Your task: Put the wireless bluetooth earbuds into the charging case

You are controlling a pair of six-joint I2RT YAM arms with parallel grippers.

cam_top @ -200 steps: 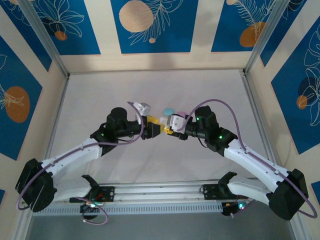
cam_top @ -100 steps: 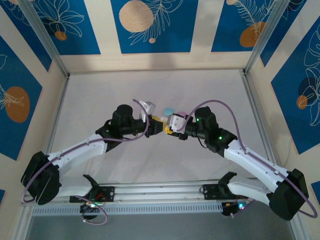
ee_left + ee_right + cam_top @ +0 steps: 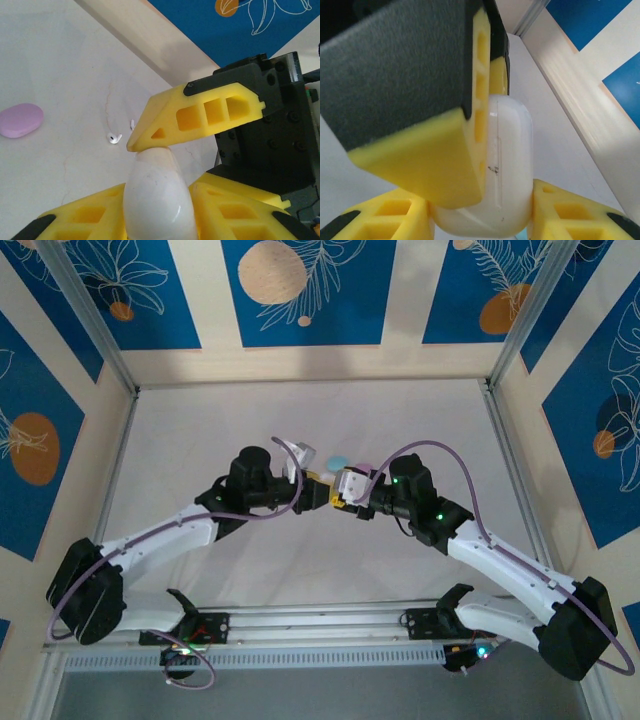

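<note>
Left wrist view, far left: a lilac case [image 3: 20, 120] is lying flat on the desk [image 3: 60, 65], well apart from the rest. Right of it a white earbud [image 3: 114, 137] is lying loose on the desk. A second white speck [image 3: 133, 124] is sitting just beside it, too small to identify.

My left claw [image 3: 157, 189] is pinching a white charging case [image 3: 159, 172]. The fingers are narrowly parted and pressing on both sides, and the case is sticking up between them. A yellow finger [image 3: 200, 117] from my other arm is touching the case's upper end.

Top view: both arms are reaching inward and meeting over the middle of the desk, with a pale blue case [image 3: 338, 460] lying just beyond them.

My right claw [image 3: 480, 200] is gripping the same white charging case — partly open, both fingers bearing on the rounded shell. The case's seam line is facing the camera. The left claw's finger is lying across the front of the case — dark pad outward, yellow edge against the shell.
</note>
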